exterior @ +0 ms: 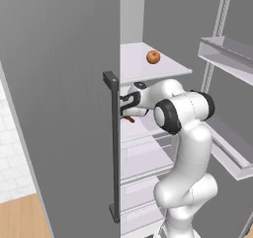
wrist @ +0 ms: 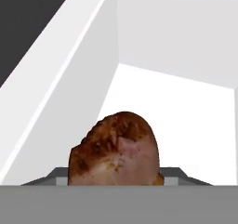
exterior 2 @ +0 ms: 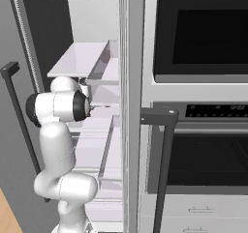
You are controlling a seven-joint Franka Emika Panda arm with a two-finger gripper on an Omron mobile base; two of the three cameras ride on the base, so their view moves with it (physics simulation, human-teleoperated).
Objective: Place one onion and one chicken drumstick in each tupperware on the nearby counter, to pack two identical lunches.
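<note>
Filling the lower middle of the hand view, the drumstick (wrist: 115, 151) sits right at the jaws, its thick brown end toward the camera; its bone end is hidden. Grey finger tips (wrist: 174, 175) peek out on either side of it, so it lies between them, but whether they clamp it I cannot tell. From the left base, the gripper (exterior: 127, 114) reaches into the fridge behind the door handle (exterior: 113, 148), with a reddish sliver beneath it. An onion (exterior: 153, 57) rests on the upper shelf (exterior: 168, 70).
</note>
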